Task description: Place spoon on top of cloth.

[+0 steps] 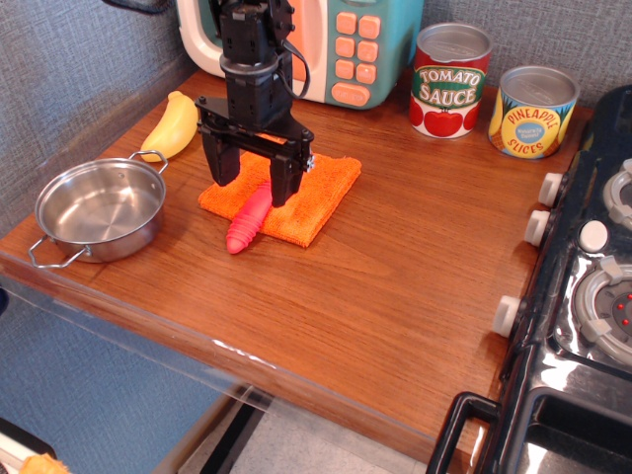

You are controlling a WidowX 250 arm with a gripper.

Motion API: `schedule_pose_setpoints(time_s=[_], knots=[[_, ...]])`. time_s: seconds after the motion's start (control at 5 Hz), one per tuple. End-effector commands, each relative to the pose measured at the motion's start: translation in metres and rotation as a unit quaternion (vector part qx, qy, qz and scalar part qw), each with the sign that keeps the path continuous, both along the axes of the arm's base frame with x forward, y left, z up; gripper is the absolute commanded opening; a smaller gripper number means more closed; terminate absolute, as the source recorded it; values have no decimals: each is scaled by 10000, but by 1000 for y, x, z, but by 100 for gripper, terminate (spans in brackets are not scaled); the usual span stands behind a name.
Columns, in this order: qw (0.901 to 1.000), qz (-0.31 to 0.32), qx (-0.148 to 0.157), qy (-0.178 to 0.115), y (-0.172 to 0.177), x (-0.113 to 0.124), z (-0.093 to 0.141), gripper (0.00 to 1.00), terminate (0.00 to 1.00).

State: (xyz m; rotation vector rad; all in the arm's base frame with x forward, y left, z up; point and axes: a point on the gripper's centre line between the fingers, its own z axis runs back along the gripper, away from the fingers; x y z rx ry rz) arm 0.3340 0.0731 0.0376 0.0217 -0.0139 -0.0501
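Note:
The orange cloth (pixel 314 196) lies flat on the wooden counter in front of the toy microwave. The spoon's ribbed red handle (pixel 248 218) lies across the cloth's front edge, its end sticking out over the wood toward the front left. The silver bowl is hidden behind the gripper. My black gripper (pixel 253 181) hangs straight above the spoon, its fingers spread wide on either side of the handle and not touching it.
A steel pan (pixel 99 209) stands at the left near the counter's front edge. A yellow banana (pixel 175 124) lies behind it. A toy microwave (pixel 346 44), a tomato sauce can (pixel 450 81) and a pineapple can (pixel 533 112) stand at the back. A toy stove (pixel 583 296) is at the right.

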Motion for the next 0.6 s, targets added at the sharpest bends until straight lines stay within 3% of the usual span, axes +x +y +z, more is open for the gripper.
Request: schedule_pose_setpoints(time_s=[0.0,0.2,0.4], knots=[[9986,-92,73,-512,-4,-2,34,100,0],[9986,-92,73,-512,-4,-2,34,100,0],[9986,-92,73,-512,-4,-2,34,100,100]])
